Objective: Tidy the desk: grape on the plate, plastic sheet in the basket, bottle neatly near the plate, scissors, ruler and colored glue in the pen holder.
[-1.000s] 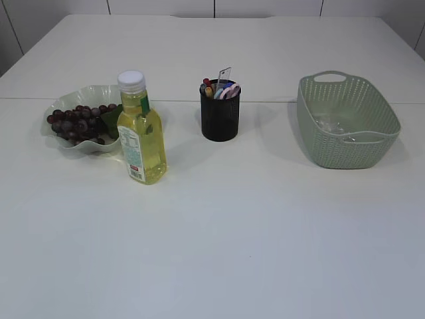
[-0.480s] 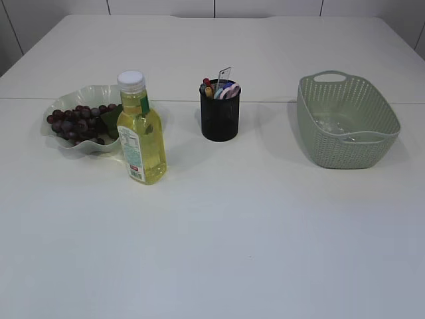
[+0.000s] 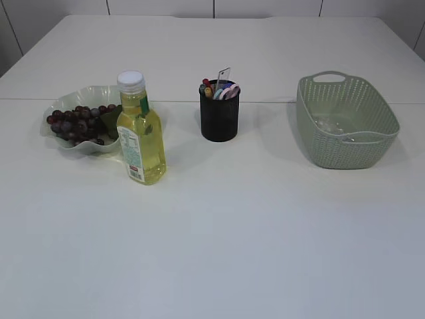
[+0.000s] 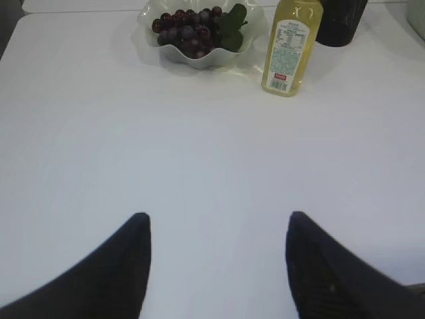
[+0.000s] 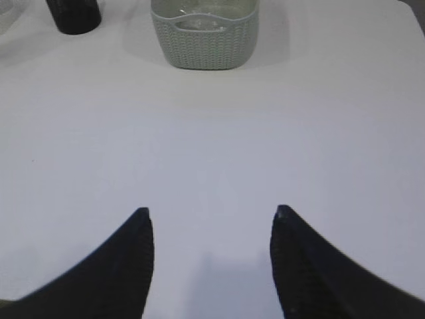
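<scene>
Dark grapes lie on the pale scalloped plate at the left. A bottle of yellow liquid stands upright just right of the plate. The black pen holder holds the ruler, coloured glue sticks and ring handles that look like the scissors. A clear plastic sheet lies inside the green basket. Neither arm shows in the exterior view. My left gripper hangs open over bare table, well short of the bottle and grapes. My right gripper is open too, the basket far ahead.
The white table stretches bare in front of the objects. Its far edge runs along the back, with a seam across the table behind the plate and basket. The pen holder sits at the top left of the right wrist view.
None in the exterior view; plate, bottle, pen holder and basket stay put.
</scene>
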Robot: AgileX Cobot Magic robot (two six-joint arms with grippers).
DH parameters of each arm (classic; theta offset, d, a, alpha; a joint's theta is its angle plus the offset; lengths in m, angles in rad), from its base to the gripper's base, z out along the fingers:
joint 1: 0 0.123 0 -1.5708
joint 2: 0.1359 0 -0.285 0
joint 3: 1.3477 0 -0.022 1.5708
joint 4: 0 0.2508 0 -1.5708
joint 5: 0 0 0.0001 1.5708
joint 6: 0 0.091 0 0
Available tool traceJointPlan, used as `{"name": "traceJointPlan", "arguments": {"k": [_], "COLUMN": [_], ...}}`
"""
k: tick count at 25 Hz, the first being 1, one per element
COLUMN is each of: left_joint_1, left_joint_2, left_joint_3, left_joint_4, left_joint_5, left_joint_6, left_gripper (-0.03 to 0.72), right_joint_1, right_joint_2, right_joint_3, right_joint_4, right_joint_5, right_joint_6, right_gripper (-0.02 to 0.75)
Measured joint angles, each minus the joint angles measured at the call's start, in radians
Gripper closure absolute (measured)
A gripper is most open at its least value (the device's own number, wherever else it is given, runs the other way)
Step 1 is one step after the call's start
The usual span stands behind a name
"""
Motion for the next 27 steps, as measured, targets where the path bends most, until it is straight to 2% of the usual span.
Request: {"name": "traceJointPlan", "arguments": {"k": [7,13,16,27], "left_joint_1": [0.004,0.076,0.104,0.106], "left_joint_2": [0.000,0.000,0.000,0.000], "left_joint_3": [0.000,0.000,0.000,0.000], "left_joint_4": [0.000,0.000,0.000,0.000], "left_joint_5": [0.002,0.002,0.002,0.002], "left_joint_6": [0.002,0.002,0.002,0.002], "left_gripper": [0.216,0.216,0.221,0.240], "right_joint_1": [-0.156,-0.245,-0.261,-0.263], "right_joint_2": [0.000,0.000,0.000,0.000], "right_joint_3": [0.000,0.000,0.000,0.000], "right_joint_4": [0.000,0.000,0.000,0.000], "right_joint_5": [0.000,0.000,0.000,0.000], "right_joint_6": [0.000,0.000,0.000,0.000], "right_gripper": [0.288,0.288,0.288,0.288]}}
